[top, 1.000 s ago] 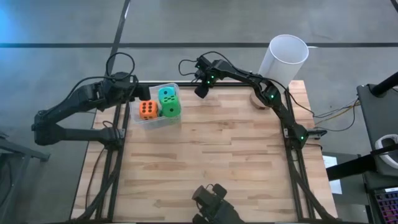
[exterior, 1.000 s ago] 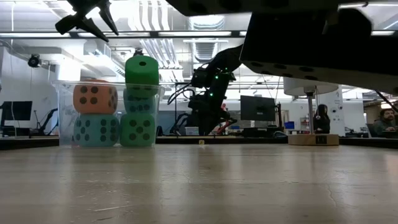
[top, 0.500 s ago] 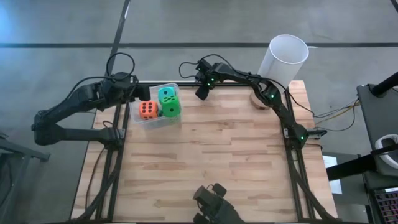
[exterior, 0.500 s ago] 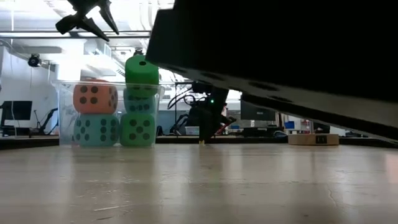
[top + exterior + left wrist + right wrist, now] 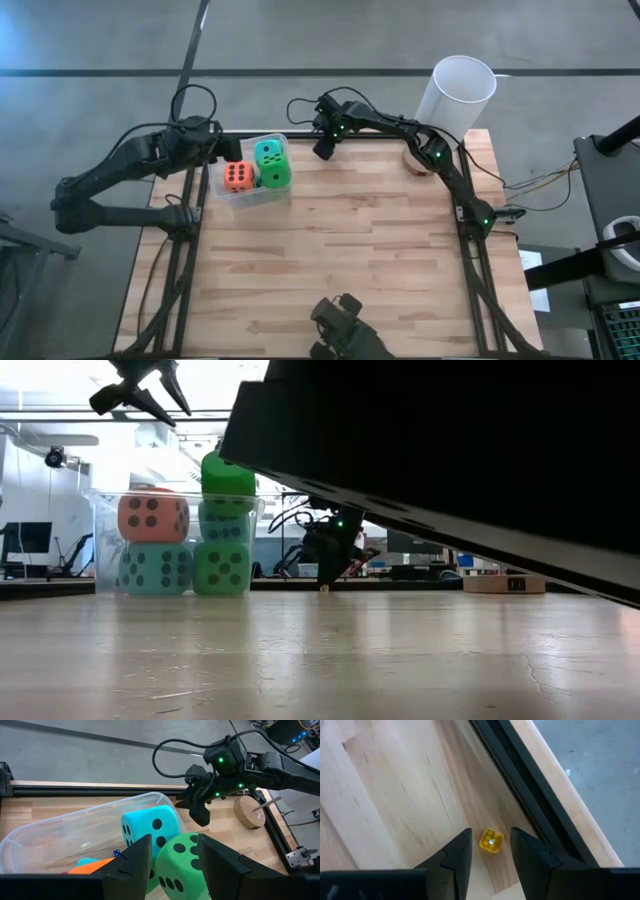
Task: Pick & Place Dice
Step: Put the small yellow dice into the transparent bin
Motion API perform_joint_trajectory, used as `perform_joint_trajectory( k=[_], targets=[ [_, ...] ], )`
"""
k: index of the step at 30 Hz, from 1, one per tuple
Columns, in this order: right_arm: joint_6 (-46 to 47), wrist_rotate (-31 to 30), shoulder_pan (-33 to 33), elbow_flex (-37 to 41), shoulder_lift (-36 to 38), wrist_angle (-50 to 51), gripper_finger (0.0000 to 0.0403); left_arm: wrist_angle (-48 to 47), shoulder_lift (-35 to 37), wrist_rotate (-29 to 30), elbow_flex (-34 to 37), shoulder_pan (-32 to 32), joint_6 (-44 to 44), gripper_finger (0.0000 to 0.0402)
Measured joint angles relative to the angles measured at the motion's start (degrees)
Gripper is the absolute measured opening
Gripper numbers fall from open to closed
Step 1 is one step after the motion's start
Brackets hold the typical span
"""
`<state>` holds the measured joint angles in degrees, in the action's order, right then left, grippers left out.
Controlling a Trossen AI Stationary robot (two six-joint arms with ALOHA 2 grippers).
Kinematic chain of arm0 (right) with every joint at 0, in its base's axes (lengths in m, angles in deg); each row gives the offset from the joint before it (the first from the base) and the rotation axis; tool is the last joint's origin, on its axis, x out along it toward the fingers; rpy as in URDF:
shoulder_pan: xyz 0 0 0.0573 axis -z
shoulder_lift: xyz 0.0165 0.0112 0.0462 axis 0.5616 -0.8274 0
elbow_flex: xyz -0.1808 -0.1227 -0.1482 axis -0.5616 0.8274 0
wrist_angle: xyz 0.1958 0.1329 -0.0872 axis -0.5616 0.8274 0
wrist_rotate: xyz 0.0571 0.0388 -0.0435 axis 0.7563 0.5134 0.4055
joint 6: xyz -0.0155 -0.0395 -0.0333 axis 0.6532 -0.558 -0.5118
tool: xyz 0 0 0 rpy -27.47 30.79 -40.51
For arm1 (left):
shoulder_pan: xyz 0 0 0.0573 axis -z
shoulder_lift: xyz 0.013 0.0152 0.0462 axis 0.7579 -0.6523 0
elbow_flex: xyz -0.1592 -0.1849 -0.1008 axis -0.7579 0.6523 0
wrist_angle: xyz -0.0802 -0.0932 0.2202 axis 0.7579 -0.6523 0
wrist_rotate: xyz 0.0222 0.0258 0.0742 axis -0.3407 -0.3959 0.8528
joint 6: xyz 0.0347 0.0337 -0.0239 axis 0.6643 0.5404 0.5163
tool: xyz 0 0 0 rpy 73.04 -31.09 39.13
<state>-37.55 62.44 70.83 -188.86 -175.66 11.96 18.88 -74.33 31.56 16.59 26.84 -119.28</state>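
Note:
A small yellow die [image 5: 491, 841] lies on the wood by the black rail at the table's far edge [image 5: 323, 589]. My right gripper [image 5: 491, 833] points down over it, open, one finger on each side with a gap to both. Big foam dice are piled in a clear tub [image 5: 226, 194]: an orange one [image 5: 237, 177] rests on a teal one [image 5: 155, 568], and a teal one [image 5: 150, 827] and a green one [image 5: 182, 862] sit higher in the pile. My left gripper [image 5: 220, 150] hangs open above the tub's left end, holding nothing.
A tall white cylinder [image 5: 458, 92] stands off the far right corner, with a round wooden puck [image 5: 417, 160] on the table in front of it. A black rail [image 5: 520, 795] runs along the far edge next to the yellow die. Bare wood lies toward the near edge.
My right gripper has come down at the far edge until its fingertips reach the table top. The foam dice, the tub and my left arm have kept still.

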Motion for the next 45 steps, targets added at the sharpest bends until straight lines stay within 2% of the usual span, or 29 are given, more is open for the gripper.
perform_joint_trajectory(
  k=[8,21,28,35,39,45],
  targets=[
    [0.46,0.44,0.11,0.14,0.00,0.32,0.0109,0.00,0.00,0.00,0.00,0.00,-0.09,0.0165],
    [1.97,0.65,0.17,0.38,0.00,0.44,0.0045,0.00,0.00,-0.02,0.00,0.00,-0.05,0.0165],
    [2.73,0.64,0.14,0.37,0.13,2.59,0.0057,0.00,0.00,-0.02,-0.04,-0.01,0.17,0.0161],
    [-1.26,0.40,-0.13,0.14,0.58,11.44,0.0056,-0.01,0.00,-0.02,-0.04,-0.02,0.25,0.0165],
    [-2.85,-1.84,-0.71,0.41,0.74,14.63,0.0056,-0.02,0.02,-0.02,-0.04,-0.02,0.32,0.0164],
    [-3.06,-2.28,-0.70,0.61,0.50,14.12,0.0082,-0.02,0.04,-0.03,-0.04,-0.02,0.31,0.0161]
  ],
)
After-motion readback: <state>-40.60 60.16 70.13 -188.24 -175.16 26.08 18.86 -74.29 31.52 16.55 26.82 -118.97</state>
